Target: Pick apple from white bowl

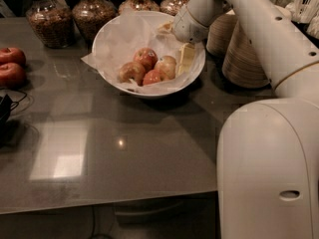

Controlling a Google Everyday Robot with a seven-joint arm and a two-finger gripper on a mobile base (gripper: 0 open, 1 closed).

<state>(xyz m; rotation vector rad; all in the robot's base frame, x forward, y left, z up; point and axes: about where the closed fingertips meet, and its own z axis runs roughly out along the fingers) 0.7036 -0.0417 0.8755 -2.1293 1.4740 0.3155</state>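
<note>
Reaching into the white bowl point(172, 87) — the gripper point(185, 59) sits low at its right inner wall.
The apple point(167, 65) lies on the crinkled paper just beside the gripper, bunched with three redder apples point(146, 58). The jaws stand fully open. Two deep-red apples point(11, 75) rest close together at the left edge of the surface point(124, 148) — jars point(47, 19) stand behind.

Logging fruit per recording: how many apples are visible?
6. In the white bowl, four apples, beside the gripper at its right side; two red apples on the table, far left. Others may hide beneath.
</note>
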